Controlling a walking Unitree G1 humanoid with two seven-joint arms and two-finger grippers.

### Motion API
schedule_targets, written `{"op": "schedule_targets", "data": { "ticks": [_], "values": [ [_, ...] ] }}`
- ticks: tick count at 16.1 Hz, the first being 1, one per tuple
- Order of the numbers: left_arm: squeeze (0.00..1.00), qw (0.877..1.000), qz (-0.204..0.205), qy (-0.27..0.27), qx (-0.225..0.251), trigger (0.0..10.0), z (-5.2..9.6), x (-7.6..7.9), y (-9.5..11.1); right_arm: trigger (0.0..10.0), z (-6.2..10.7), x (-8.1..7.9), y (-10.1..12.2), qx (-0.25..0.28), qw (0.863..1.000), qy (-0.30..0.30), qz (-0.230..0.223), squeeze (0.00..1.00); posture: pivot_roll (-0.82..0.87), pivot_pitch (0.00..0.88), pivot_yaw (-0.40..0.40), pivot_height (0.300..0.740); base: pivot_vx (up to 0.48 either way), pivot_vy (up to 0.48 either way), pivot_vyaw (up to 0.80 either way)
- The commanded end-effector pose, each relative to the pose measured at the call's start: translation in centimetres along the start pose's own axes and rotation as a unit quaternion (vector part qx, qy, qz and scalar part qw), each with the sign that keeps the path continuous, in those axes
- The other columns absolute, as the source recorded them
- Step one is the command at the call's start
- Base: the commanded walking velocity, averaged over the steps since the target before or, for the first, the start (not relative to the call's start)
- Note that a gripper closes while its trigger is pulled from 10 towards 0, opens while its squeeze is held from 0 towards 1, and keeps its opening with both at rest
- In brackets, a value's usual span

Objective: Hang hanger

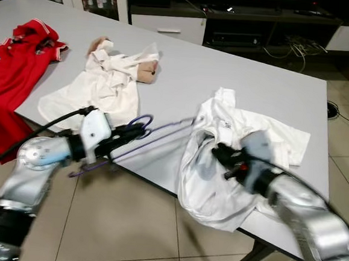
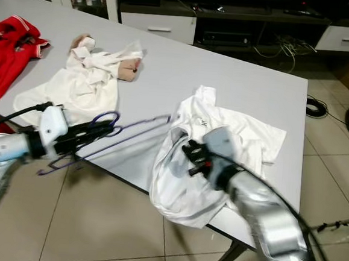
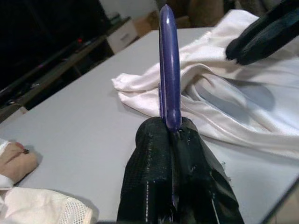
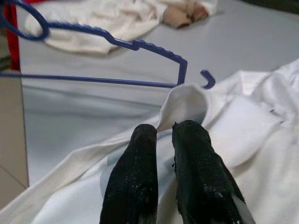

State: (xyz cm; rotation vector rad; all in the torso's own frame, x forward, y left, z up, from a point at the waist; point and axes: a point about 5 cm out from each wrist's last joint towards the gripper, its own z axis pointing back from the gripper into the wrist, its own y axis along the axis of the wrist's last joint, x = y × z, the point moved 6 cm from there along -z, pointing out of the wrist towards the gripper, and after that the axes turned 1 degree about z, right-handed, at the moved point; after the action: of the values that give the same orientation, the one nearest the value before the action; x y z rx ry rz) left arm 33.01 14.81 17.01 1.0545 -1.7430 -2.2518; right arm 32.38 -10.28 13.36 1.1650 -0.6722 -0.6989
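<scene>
A blue-purple plastic hanger (image 1: 162, 132) is held level over the table's front edge, its far end reaching the collar of a white shirt (image 1: 253, 127). My left gripper (image 1: 131, 133) is shut on the hanger (image 3: 169, 70) near its hook. The shirt lies at the table's front right and droops over the edge. My right gripper (image 1: 219, 152) is on the shirt's opening, its fingers (image 4: 187, 154) slightly apart with a raised fold of the white fabric (image 4: 187, 100) at their tips. The hanger's end (image 4: 184, 70) stands just beyond that fold.
The grey table (image 1: 228, 68) also carries a crumpled white garment (image 1: 105, 89) with a beige soft toy (image 1: 147, 73) beside it, and a red shirt (image 1: 16, 63) hanging off the left edge. Tiled floor (image 1: 125, 223) lies in front; low cabinets (image 1: 170, 27) stand behind.
</scene>
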Motion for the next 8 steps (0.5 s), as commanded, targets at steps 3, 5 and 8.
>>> {"op": "schedule_targets", "data": {
  "ticks": [3,5,8],
  "values": [
    [0.00,0.999,-0.031,-0.036,-0.012,10.0,1.1,0.5,0.6,10.0,-1.6,-0.1,0.6,-0.012,0.999,-0.011,0.034,0.00,0.00,0.074,-0.008,0.740,0.000,0.000,0.00],
    [0.00,0.997,-0.059,-0.052,-0.026,10.0,2.3,0.5,1.2,10.0,-2.7,1.1,0.0,-0.038,0.996,-0.057,0.050,0.00,0.01,0.077,-0.015,0.740,0.000,0.000,0.00],
    [0.00,0.995,-0.075,-0.050,-0.038,10.0,3.2,0.1,1.6,10.0,-3.6,2.3,-1.5,-0.086,0.987,-0.108,0.082,0.00,0.03,0.079,-0.019,0.740,0.000,0.000,0.00]
  ]
}}
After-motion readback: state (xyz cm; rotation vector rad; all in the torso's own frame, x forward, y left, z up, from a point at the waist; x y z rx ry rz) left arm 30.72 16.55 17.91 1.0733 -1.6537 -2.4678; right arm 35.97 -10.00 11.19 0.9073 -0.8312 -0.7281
